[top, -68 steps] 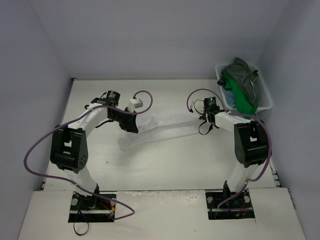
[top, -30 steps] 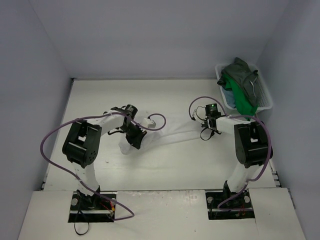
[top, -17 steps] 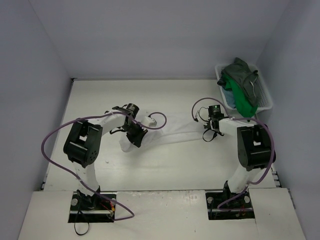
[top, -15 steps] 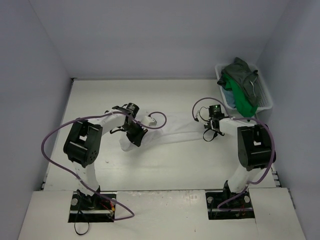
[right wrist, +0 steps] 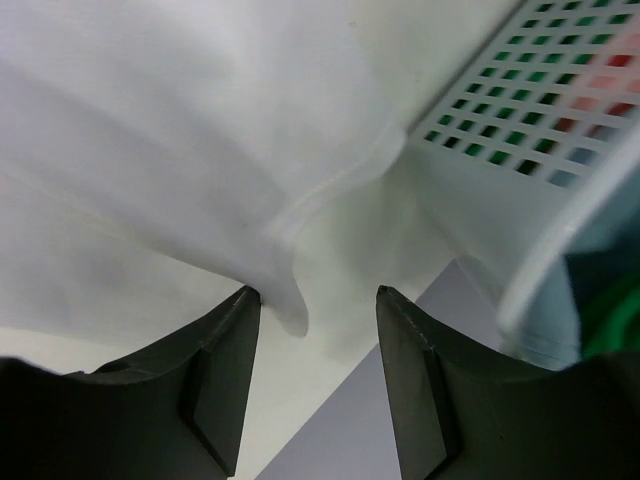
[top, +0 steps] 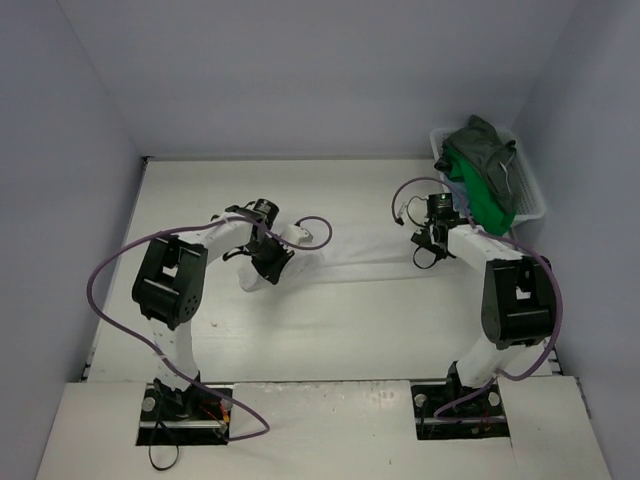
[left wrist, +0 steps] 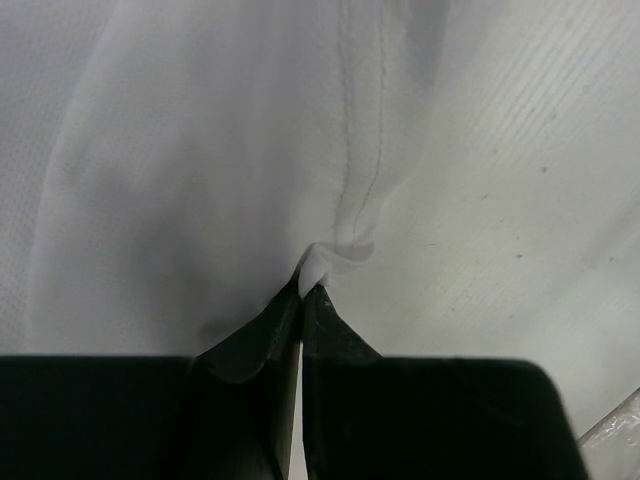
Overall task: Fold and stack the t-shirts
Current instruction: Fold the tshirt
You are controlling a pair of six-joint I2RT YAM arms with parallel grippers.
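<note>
View from top: white t-shirt point(top: 355, 250) lies pulled into a long band across the middle of the worktop point(top: 330, 330), between both hands. Left hand point(top: 272, 268) sits on its left end, right hand point(top: 430, 250) on its right end, near the basket point(top: 533, 200). Dark grey-green shirt point(top: 485, 150) and bright green shirt point(top: 485, 205) are piled in the basket, not folded.

Left wrist view: left hand point(left wrist: 302, 290) is clamped tight on a small tuck of the white t-shirt point(left wrist: 200, 150), right at the stitched hem line. Cloth fans out flat beyond it, with bare worktop point(left wrist: 520, 200) to the right.

Right wrist view: right hand point(right wrist: 315, 300) is spread fairly wide. A loose hem of the white t-shirt point(right wrist: 150, 130) droops between the fingers point(right wrist: 225, 370), not pinched. Basket point(right wrist: 520, 110) mesh is just beside that corner.

Step looks like laying the shirt flat before the first fold. To do it well, probably:
- Lift the right hand straight up so no finger snags the hem.
- Keep the corner clear of the basket wall.
- Have the left hand lay its corner down flat before letting go.
- Fold only after the creases down the middle are smoothed out.
</note>
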